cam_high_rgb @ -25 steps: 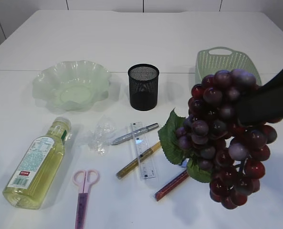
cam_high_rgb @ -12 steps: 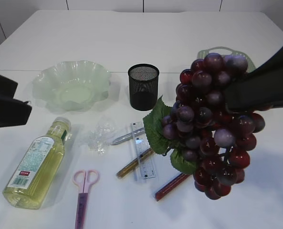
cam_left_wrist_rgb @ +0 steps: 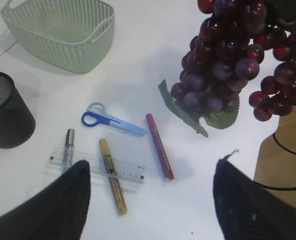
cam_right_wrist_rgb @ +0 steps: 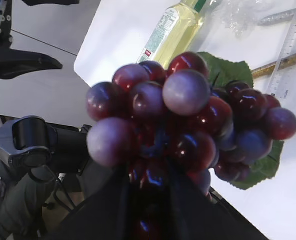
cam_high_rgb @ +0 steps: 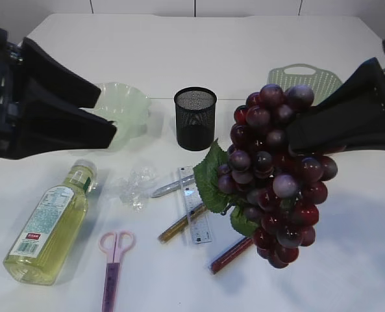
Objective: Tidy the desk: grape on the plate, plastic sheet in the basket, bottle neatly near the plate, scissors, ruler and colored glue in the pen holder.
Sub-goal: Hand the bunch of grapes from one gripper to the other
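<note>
We've got the grape bunch point(cam_high_rgb: 280, 179) held up in the air over the desk's right half, above the red glue stick point(cam_high_rgb: 232, 254) & just right of the ruler point(cam_high_rgb: 193, 205); the right gripper point(cam_high_rgb: 302, 136) is clamped on its upper part, fingers dug in among the berries per the right wrist view. The bunch hangs w/ its long axis roughly vertical, tapering tip down, stem end up at the gripper, leaves point(cam_high_rgb: 210, 177) sticking out left toward the pen holder point(cam_high_rgb: 195, 118). The plate point(cam_high_rgb: 124, 107) is well apart, far left, partly hidden behind the left gripper point(cam_high_rgb: 108, 117), whose fingers sit apart w/ nothing between them (left wrist view shows the gap clearly). Risks as we judge them: the carry leftward goes straight over the pen holder, ruler & glue sticks, so a low pass could let the dangling tip or leaves clip the holder & knock it over. The grip is on soft berries, not a firm stem, so the bunch may slip or swing. The left arm also sits right at the plate, so both arms could meet there unless it clears out. Bottle point(cam_high_rgb: 49, 224), scissors point(cam_high_rgb: 113, 258), plastic sheet point(cam_high_rgb: 137, 184) & basket point(cam_high_rgb: 304, 79) lie untouched on the desk.
</note>
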Tool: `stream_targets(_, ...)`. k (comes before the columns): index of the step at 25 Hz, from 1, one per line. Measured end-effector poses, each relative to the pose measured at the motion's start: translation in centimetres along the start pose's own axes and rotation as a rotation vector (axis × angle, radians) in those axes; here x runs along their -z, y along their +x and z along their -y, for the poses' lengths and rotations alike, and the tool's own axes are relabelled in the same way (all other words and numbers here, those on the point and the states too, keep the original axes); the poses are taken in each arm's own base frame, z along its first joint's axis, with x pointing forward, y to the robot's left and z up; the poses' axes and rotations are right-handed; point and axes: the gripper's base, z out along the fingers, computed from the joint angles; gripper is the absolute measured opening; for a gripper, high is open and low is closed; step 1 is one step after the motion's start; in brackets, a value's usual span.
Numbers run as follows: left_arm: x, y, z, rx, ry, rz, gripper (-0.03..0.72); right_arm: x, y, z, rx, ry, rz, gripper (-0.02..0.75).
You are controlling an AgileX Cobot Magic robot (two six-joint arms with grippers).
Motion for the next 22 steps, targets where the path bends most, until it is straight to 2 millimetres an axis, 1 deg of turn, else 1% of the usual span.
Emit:
stream_targets(3, -1.8, -0.2, -0.1, -0.016, 0.015, -0.01, 0.564, -0.4, -0.3, 0.3, -0.025, -0.021, 0.002, 0.134)
stream_targets(7, -4.0, -0.3, 0.3, -0.053, 0.041, -0.012, 0.568, -0.8, -0.7, 0.5, -0.057, -0.055, 0.01, 0.134)
stream_targets(10, -5.2, -0.5, 0.5, -0.079, 0.039, 0.011, 0.568, -0.8, -0.8, 0.6, -0.063, -0.059, 0.012, 0.134)
stream_targets(15, -6.3, -0.9, 0.8, -0.086, 0.055, 0.065, 0.573, -0.8, -0.8, 0.5, -0.065, -0.063, 0.015, 0.134)
stream_targets(22, -7.4, -1.0, 0.5, -0.059, 0.081, 0.114, 0.58, -0.8, -0.9, 0.4, -0.074, -0.082, 0.029, 0.134)
